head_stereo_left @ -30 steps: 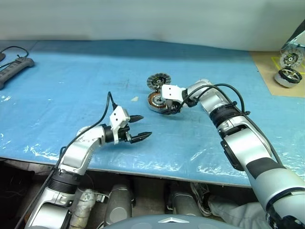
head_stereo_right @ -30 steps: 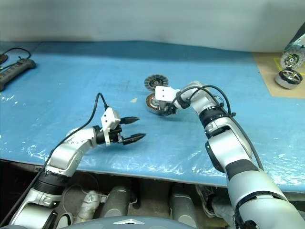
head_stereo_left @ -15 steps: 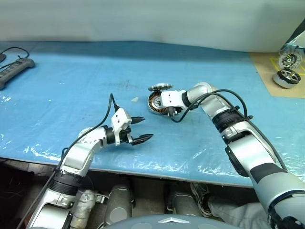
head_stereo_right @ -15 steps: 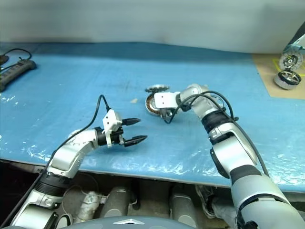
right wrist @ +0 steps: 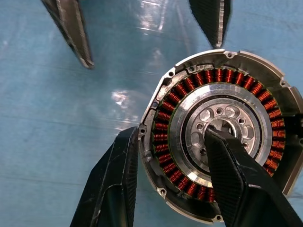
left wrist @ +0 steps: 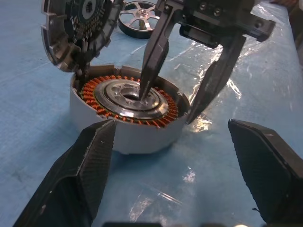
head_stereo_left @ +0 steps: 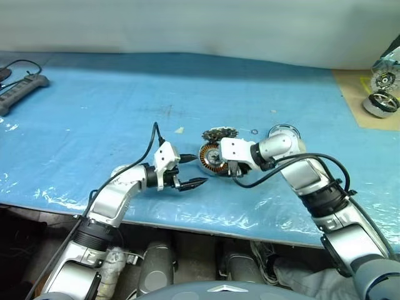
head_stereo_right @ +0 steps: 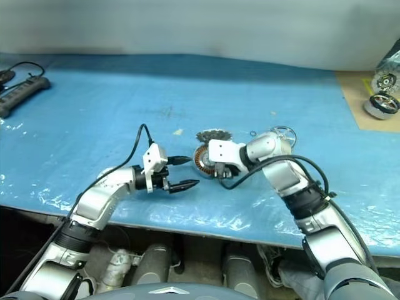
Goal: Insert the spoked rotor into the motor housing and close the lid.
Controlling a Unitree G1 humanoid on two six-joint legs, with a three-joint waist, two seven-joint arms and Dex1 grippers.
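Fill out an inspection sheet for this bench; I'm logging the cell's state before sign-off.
Surface: blue sheeted table, film wrinkled at the near edge.
Job's things: motor housing upright, windings exposed; lid tilted against its rim; spoked rotor flat on the sheet, not inserted.
Clutter: washer; pale scrap.
Grippers: right tool clamps the housing wall, one finger in the centre, one outside; left tool open, facing the housing.
Cables: black lead looping over the left arm; another along the right; power strip far left.
Surroundings: one motor unit, lid open, on a brown board.
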